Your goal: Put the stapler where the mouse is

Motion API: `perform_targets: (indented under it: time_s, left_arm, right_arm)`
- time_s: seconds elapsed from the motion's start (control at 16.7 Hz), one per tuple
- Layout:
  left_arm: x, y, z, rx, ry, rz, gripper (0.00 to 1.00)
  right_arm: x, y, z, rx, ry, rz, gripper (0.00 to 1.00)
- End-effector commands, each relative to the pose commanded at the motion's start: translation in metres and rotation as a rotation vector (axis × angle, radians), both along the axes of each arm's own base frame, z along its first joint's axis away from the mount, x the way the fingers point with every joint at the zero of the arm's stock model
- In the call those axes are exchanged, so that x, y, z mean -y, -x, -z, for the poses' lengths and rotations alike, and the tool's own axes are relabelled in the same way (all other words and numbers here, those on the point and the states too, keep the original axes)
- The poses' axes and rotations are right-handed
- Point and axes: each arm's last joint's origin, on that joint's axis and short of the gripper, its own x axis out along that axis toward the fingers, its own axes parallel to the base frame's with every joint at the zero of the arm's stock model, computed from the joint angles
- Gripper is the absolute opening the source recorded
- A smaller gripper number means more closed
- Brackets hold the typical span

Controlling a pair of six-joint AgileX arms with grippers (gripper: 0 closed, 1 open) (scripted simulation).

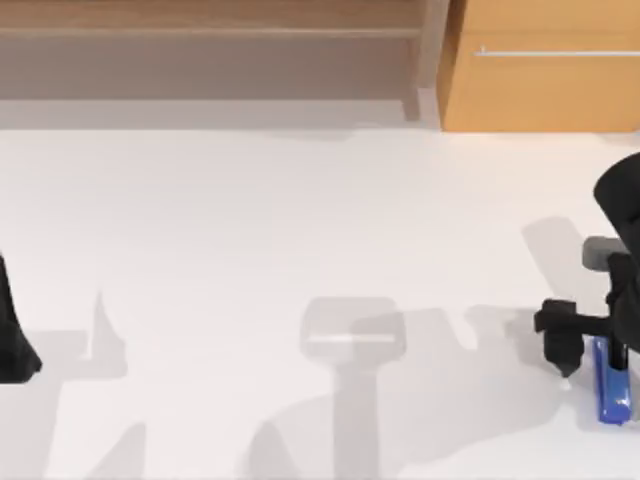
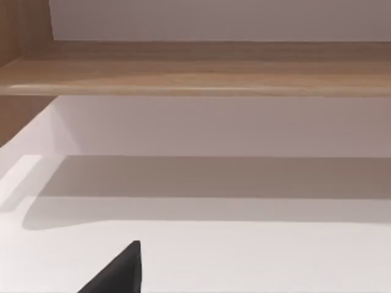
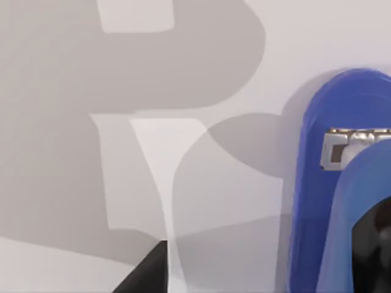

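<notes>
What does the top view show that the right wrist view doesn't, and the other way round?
Top view alone: the whole white table, the wooden furniture behind it, the left arm parked at the left edge, and the right gripper low over the stapler near the right edge. Right wrist view alone: the stapler's metal staple mouth close up. Both: the blue stapler on the table.

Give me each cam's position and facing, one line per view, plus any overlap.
Top view: above the table, looking down; left arm at left edge, right pincer at the stapler.
Left wrist view: low, facing across the table toward the wooden shelf; one fingertip shows.
Right wrist view: close over the stapler.
Shared: top and right wrist both show the stapler.
</notes>
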Motion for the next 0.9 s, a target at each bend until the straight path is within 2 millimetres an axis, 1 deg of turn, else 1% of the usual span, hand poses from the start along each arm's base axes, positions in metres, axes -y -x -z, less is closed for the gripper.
perform_targets:
  time_s: [0.54,0.6,0.9]
  left_arm:
    - [0.0,0.0,0.0,0.0,0.0,0.0,1.0]
    - [0.0,0.0,0.0,0.0,0.0,0.0,1.0]
    - [0.0,0.0,0.0,0.0,0.0,0.0,1.0]
  right_arm:
    - [0.0,0.0,0.0,0.0,0.0,0.0,0.02]
    - [0.0,0.0,0.0,0.0,0.0,0.0,0.0]
    - [0.0,0.0,0.0,0.0,0.0,0.0,0.0]
